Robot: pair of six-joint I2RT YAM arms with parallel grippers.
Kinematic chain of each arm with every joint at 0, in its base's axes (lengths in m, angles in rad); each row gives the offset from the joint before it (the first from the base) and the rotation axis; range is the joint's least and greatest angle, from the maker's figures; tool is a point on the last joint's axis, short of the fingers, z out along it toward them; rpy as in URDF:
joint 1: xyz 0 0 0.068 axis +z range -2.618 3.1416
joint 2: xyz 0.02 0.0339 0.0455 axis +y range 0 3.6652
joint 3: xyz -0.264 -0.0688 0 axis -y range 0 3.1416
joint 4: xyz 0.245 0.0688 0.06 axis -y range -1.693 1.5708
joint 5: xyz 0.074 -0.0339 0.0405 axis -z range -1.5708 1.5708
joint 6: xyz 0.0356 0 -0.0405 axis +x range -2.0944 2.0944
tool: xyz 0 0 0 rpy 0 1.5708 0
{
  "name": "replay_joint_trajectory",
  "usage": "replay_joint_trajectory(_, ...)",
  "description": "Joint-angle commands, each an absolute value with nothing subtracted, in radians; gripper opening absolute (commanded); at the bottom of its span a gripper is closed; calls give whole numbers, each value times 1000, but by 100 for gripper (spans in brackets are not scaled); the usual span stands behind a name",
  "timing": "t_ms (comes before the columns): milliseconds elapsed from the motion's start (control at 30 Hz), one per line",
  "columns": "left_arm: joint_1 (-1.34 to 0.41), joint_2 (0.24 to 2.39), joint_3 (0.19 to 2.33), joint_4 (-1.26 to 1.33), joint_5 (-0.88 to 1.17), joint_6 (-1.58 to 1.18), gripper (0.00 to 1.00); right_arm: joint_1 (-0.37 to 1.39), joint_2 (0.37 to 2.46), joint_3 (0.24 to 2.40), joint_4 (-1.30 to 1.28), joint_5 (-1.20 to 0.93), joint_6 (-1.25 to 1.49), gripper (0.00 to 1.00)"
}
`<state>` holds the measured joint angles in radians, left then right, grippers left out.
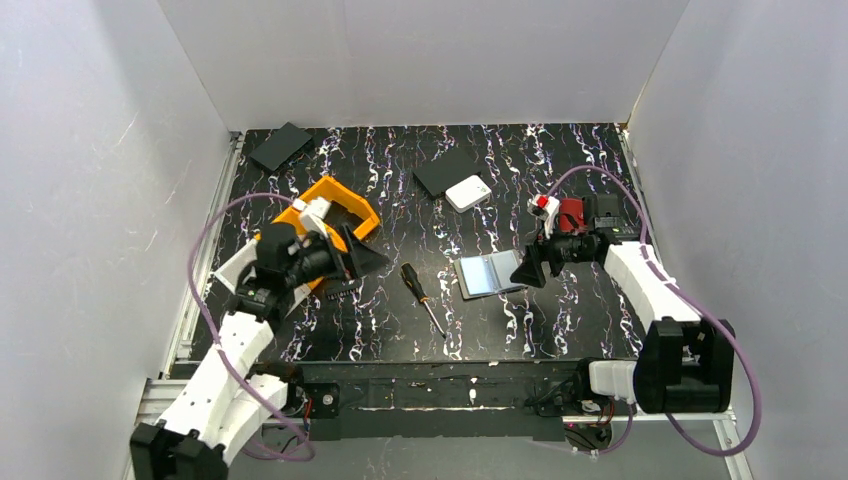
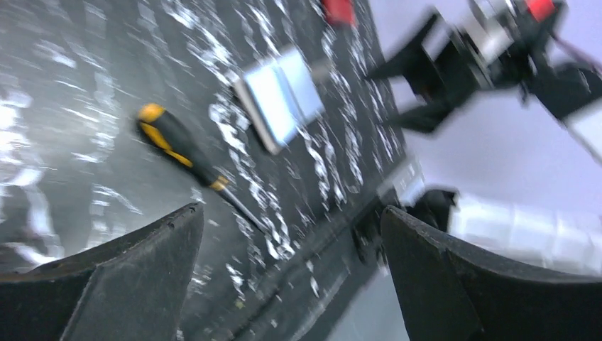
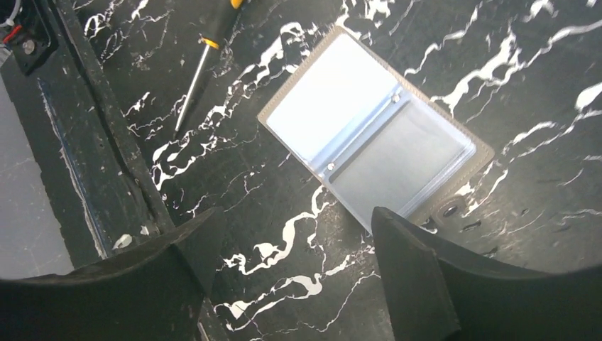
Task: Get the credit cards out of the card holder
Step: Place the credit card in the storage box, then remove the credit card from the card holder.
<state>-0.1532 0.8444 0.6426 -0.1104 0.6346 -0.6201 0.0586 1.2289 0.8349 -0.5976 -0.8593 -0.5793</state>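
Approach step: card holder (image 3: 376,135) open flat, credit cards (image 3: 334,92) apparently sleeved; right gripper (image 3: 291,213) spread empty over its corner, left gripper (image 2: 291,208) spread empty well apart; next, pinch 1 card edge.

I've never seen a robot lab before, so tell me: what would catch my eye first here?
The card holder lies open mid-table, its pale blue inside bright against the black marbled table, with the open right gripper at its right edge. Left of it are a yellow-and-black screwdriver and a bright orange bin by the left gripper.
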Motion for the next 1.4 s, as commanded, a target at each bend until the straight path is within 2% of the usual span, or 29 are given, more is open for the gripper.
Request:
replay_joint_trajectory(0, -384, 803, 570, 10, 525, -794, 92, 57, 1309, 838, -560, -832, -511, 79)
replay_joint_trajectory(67, -481, 837, 568, 47, 435, -815, 91, 63, 1343, 839, -533, -825, -468, 69)
replay_joint_trajectory(167, -609, 934, 605, 52, 327, -804, 91, 84, 1395, 841, -501, -805, -418, 60)
replay_joint_trajectory(267, -697, 1069, 665, 60, 268, -792, 91, 114, 1443, 846, -464, -730, -367, 56)
replay_joint_trajectory(400, -772, 1250, 750, 97, 215, -791, 91, 124, 1484, 848, -408, -623, -297, 56)
replay_joint_trajectory(500, -831, 1487, 872, 166, 219, -791, 83, 130, 1513, 844, -367, -539, -243, 58)
replay_joint_trajectory(633, -838, 1650, 973, 183, 244, -776, 67, 141, 1554, 855, -376, -594, -233, 57)
replay_joint_trajectory(667, -841, 1702, 996, 184, 251, -774, 60, 143, 1566, 857, -380, -610, -229, 57)
replay_joint_trajectory(733, -841, 1776, 1022, 186, 255, -771, 55, 143, 1574, 859, -378, -608, -221, 56)
replay_joint_trajectory(800, -842, 1805, 1028, 184, 242, -765, 55, 143, 1576, 856, -374, -610, -218, 55)
replay_joint_trajectory(967, -841, 1875, 1050, 184, 237, -755, 38, 143, 1587, 861, -376, -637, -208, 54)
replay_joint_trajectory(1133, -841, 1914, 1061, 181, 239, -755, 27, 137, 1598, 862, -379, -707, -197, 51)
replay_joint_trajectory(1367, -841, 1926, 1050, 179, 254, -757, 21, 133, 1608, 860, -372, -791, -174, 50)
